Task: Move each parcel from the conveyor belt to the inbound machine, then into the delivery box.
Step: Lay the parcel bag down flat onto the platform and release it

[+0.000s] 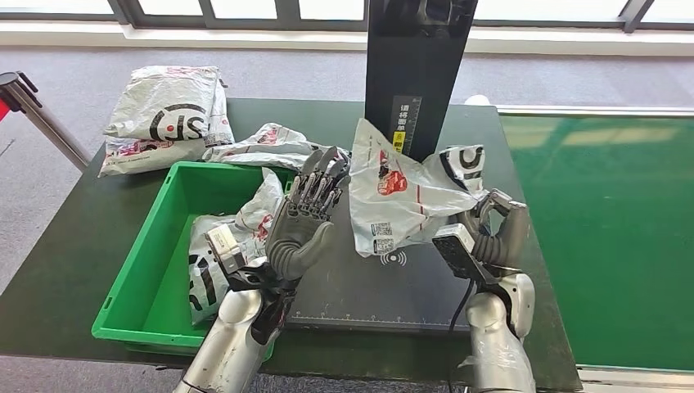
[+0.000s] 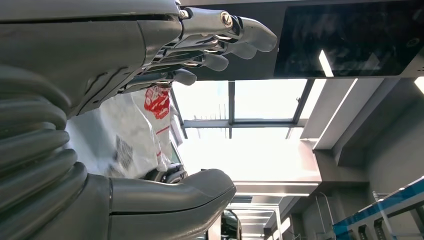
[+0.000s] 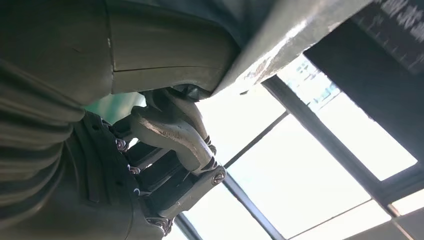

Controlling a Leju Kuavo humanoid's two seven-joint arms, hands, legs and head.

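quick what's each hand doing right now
Left hand: open, fingers spread, holding nothing.
Right hand: holding the white parcel over the inbound machine.

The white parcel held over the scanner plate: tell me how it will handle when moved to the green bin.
The white parcel is probably floppy: its plastic skin is creased and sags from the right hand. It looks thin, so likely light. The glossy film may slip, so the open left hand could steady it.

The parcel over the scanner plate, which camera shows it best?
The head view: the whole parcel shows, held up by the right hand. The left wrist view catches part of it beyond the fingers; the right wrist view, just an underside.
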